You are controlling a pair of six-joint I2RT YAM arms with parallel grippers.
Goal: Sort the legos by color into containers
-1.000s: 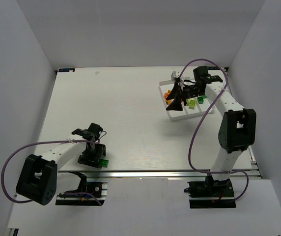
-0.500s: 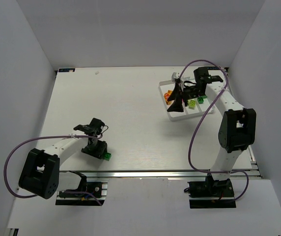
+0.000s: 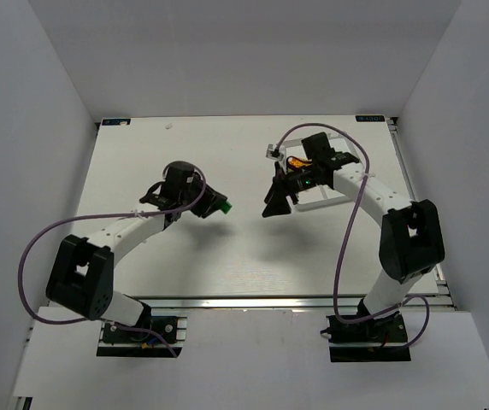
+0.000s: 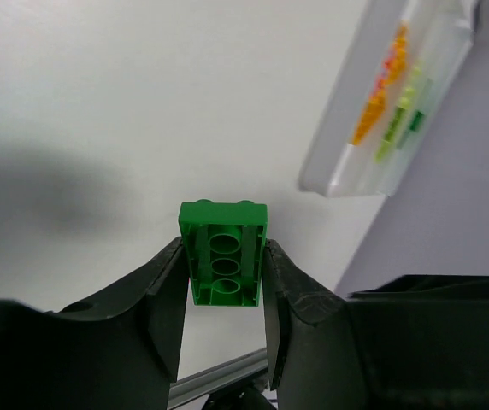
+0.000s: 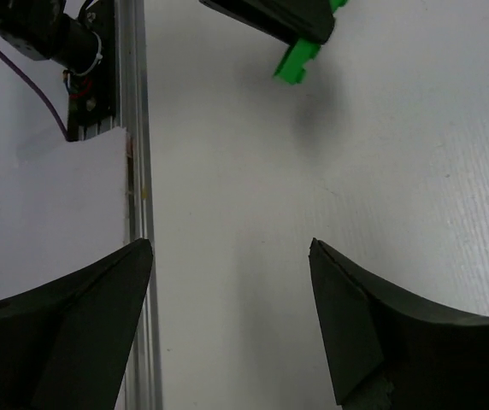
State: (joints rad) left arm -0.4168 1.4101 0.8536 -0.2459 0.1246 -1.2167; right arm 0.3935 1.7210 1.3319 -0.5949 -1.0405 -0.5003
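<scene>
My left gripper (image 3: pixel 217 206) is shut on a dark green lego (image 3: pixel 226 206) and holds it in the air above the middle of the table. In the left wrist view the lego (image 4: pixel 224 254) sits between both fingers, hollow underside toward the camera. The white tray (image 4: pixel 381 111) lies ahead at the upper right, with orange (image 4: pixel 371 121), yellow-green (image 4: pixel 396 128) and dark green (image 4: pixel 415 125) legos in its compartments. My right gripper (image 3: pixel 277 196) is open and empty, just left of the tray (image 3: pixel 323 197). Its wrist view (image 5: pixel 227 256) shows the held lego (image 5: pixel 296 61) ahead.
My right arm covers most of the tray in the top view; an orange lego (image 3: pixel 297 166) shows beside it. The aluminium rail (image 5: pixel 138 171) along the table's near edge shows in the right wrist view. White walls enclose the table on three sides.
My left gripper has lifted the dark green lego from near the front edge and carried it up and right toward the tray. My right gripper has swung left from above the tray's left edge.
</scene>
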